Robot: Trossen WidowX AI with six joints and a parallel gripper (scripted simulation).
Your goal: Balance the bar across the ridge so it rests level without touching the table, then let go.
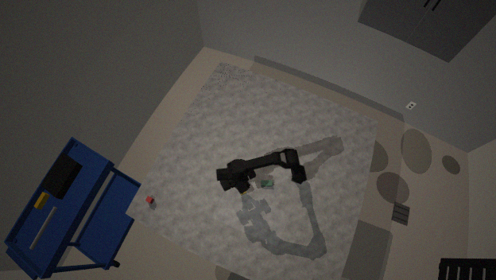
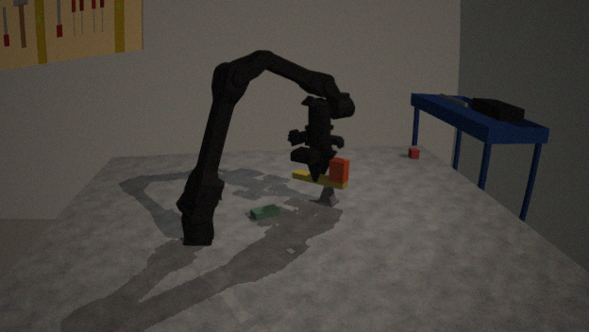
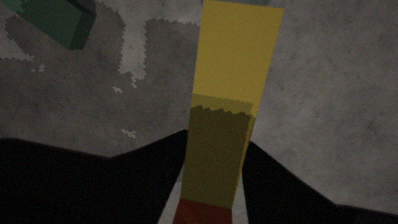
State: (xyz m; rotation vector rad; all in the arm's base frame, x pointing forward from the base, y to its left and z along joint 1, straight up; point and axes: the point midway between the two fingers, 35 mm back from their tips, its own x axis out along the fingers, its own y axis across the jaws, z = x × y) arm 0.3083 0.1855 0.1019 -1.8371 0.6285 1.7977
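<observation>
The yellow bar (image 2: 300, 174) (image 3: 237, 55) is off the table, with an orange-red block (image 2: 339, 170) (image 3: 202, 214) on one end. My gripper (image 2: 315, 179) (image 3: 216, 142) points down and is shut on the bar between its free end and the block. The grey ridge (image 2: 328, 197) stands on the table (image 2: 401, 245) below the block's side of the bar. Its top is at or just under the bar's underside; whether they touch I cannot tell. In the top view the arm hides nearly all of the bar and the ridge.
A green block (image 1: 267, 183) (image 2: 265, 212) (image 3: 55, 22) lies on the table between the arm's base and the ridge. A small red cube (image 1: 149, 200) (image 2: 413, 153) sits near the table's far edge. A blue cart (image 1: 95, 207) (image 2: 514, 133) stands beyond the table.
</observation>
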